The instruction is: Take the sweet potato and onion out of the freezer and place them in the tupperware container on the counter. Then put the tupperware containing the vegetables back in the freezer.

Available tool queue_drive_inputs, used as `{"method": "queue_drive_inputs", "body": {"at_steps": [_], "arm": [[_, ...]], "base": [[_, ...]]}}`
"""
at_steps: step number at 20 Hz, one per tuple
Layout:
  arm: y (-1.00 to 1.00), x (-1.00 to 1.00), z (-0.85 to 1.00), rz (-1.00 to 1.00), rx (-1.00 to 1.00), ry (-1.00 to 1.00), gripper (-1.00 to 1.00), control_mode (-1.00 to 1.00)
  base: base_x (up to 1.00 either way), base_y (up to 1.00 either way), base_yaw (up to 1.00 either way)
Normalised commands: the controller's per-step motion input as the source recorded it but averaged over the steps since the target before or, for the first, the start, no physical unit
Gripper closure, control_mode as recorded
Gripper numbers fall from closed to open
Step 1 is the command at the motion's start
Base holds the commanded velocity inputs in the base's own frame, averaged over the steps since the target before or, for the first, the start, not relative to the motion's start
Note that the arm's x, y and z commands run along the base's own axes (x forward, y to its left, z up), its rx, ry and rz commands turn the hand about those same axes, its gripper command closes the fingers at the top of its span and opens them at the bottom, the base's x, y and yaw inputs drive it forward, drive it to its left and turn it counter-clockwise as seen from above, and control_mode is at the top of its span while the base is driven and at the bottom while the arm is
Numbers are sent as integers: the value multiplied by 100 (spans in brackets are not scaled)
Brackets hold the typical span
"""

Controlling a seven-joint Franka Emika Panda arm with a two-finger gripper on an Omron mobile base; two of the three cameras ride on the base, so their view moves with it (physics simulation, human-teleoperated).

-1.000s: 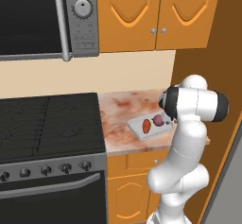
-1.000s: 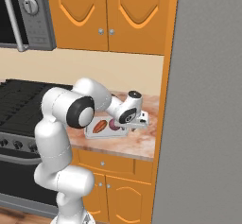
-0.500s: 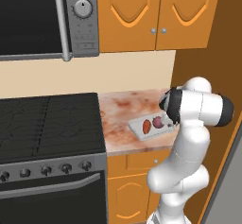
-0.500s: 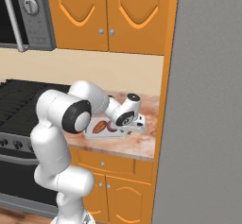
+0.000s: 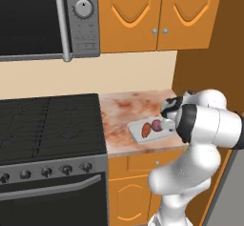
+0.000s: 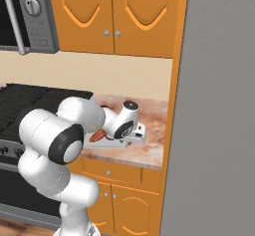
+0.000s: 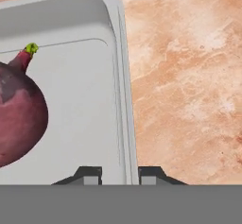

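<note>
Fingers (image 7: 120,173) have just closed, now clamped on the tray (image 7: 75,76) rim at 6 o'clock in your hand view. Onion (image 7: 19,119) at 9 o'clock and potato (image 5: 146,130) sit inside, on the bench (image 5: 124,113). Loading looks done; next, lift toward the freezer (image 6: 219,105).

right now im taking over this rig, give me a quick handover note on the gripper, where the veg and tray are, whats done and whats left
Gripper: shut on the rim of the tupperware container, one fingertip on each side of the wall.
Tupperware container sits on the counter, right of the stove.
Onion and sweet potato both lie inside it, side by side.
Done: both vegetables are out of the freezer and in the container; the container is gripped.
Left: lift the container and carry it into the freezer. The tray is held by one edge only, so it may tip; keep it level.
</note>
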Motion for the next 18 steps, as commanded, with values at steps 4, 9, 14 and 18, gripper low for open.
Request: {"method": "queue_drive_inputs", "body": {"at_steps": [4, 9, 14, 18], "arm": [[8, -46, 83, -17, 2, 0, 100, -100], [16, -59, 96, -22, 2, 0, 100, -100], [25, -76, 100, -17, 4, -1, 100, -100], [22, -83, 100, -5, 9, -4, 100, -100]], "base": [[0, 0, 0], [0, 0, 0], [0, 0, 0], [0, 0, 0]]}}
